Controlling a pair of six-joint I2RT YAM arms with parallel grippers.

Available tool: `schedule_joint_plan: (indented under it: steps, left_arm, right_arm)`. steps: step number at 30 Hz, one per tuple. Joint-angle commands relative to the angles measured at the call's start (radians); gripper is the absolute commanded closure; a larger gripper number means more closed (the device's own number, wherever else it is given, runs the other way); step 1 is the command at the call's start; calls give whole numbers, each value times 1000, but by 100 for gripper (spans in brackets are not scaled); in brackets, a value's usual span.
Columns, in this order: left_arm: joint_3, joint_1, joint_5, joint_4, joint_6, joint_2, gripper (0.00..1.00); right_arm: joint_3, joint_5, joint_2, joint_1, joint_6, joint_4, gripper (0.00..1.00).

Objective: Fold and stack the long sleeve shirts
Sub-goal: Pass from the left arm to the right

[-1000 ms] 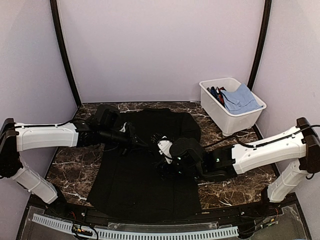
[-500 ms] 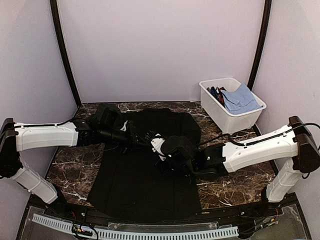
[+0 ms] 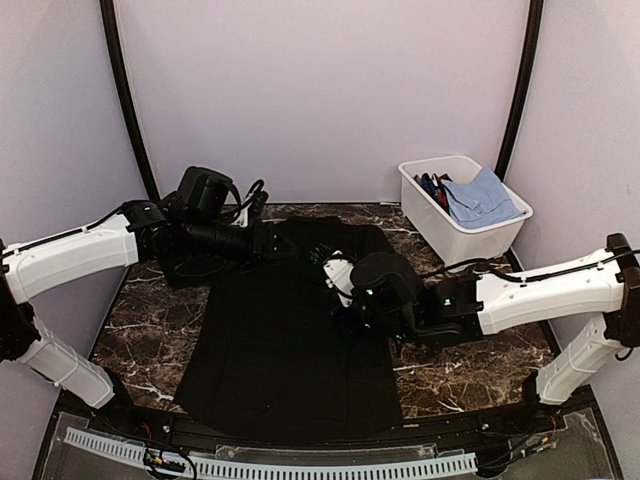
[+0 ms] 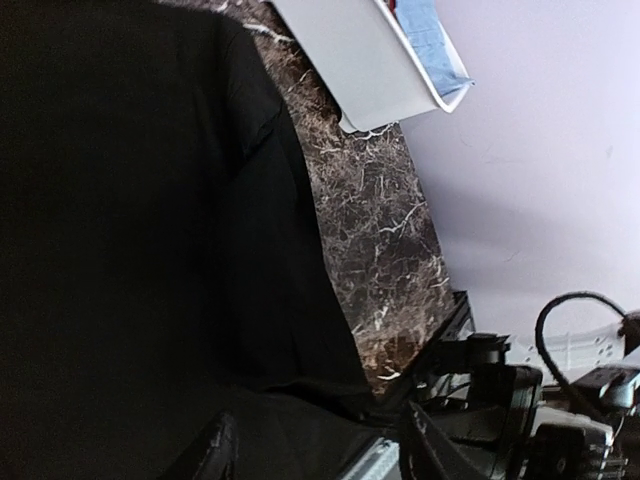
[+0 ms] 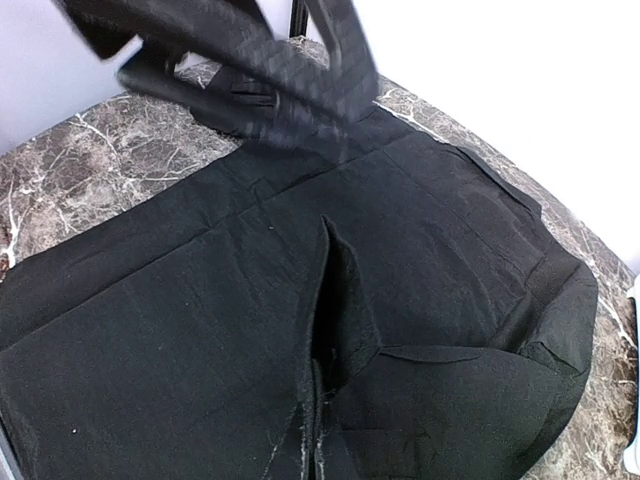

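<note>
Fold in progress: the right tool (image 3: 337,272) pinches a ridge of the black shirt (image 3: 270,350), while the left tool (image 4: 315,447), apparently spread, next needs its own hold.

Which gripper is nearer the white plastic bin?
Right. The right gripper pinches the black cloth shirt mid-table, left of the white plastic bin; the left gripper hovers farther left.

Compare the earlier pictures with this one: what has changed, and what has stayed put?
The left arm rose and drew back, its jaws opening off the shirt. The right arm's jaws shut on a fold near the shirt's middle. The shirt still lies spread on the table; the bin has not moved.
</note>
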Motion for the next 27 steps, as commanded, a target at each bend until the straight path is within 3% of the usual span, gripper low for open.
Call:
schedule_joint_plan:
  steps: [1, 12, 19, 27]
  left_arm:
    - [71, -3, -55, -70, 304, -27, 45]
    - [251, -56, 116, -177, 763, 124, 33]
    - [333, -89, 253, -220, 843, 206, 24]
    - [307, -105, 346, -187, 826, 222, 26]
  right_arm:
    - [-36, -86, -69, -23, -12, -7, 100]
    - [-39, -275, -158, -64, -40, -79, 100]
    - [-42, -327, -202, -89, -44, -109, 100]
    - [-45, -344, -220, -118, -46, -125, 100]
